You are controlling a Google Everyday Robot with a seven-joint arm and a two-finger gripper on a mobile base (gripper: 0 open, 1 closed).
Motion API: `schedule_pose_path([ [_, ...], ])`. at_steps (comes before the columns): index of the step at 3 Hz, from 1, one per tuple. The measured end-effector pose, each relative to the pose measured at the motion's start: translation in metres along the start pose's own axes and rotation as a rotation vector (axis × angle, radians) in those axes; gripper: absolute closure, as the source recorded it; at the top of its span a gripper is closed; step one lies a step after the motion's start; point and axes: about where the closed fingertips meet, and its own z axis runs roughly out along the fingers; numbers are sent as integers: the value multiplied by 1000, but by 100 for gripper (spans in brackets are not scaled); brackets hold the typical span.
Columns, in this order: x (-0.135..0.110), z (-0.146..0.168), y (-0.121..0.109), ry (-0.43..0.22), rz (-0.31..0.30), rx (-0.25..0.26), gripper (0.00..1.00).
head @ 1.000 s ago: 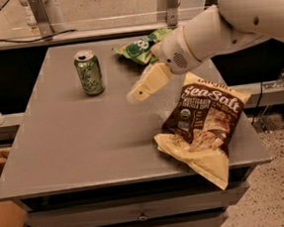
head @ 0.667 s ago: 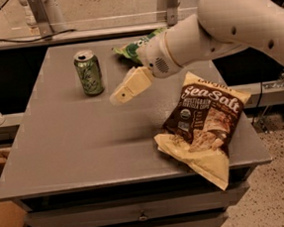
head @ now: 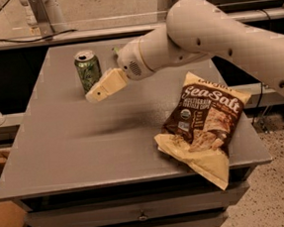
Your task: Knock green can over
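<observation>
The green can (head: pixel 88 70) stands upright at the back left of the grey table (head: pixel 75 141); it is small, light green with a leafy print and a silver top. My gripper (head: pixel 93 95) reaches in from the right on the white arm (head: pixel 209 30), its cream fingertips just below and right of the can's base, very near or touching it. The gripper holds nothing.
A brown and cream Sea Salt chip bag (head: pixel 205 122) lies at the front right of the table. A green snack bag behind the arm is almost wholly hidden. A railing runs behind the table; drawers sit below the front edge.
The arm has swung left across the table, carrying the gripper from mid-table to the can's side. The can stands as before.
</observation>
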Motion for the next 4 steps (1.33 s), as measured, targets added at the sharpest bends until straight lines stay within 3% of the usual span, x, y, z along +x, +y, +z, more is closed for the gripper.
schedule_pose_path([
  [2, 3, 42, -30, 9, 58, 10, 0],
  [4, -14, 71, -38, -23, 94, -1, 0],
])
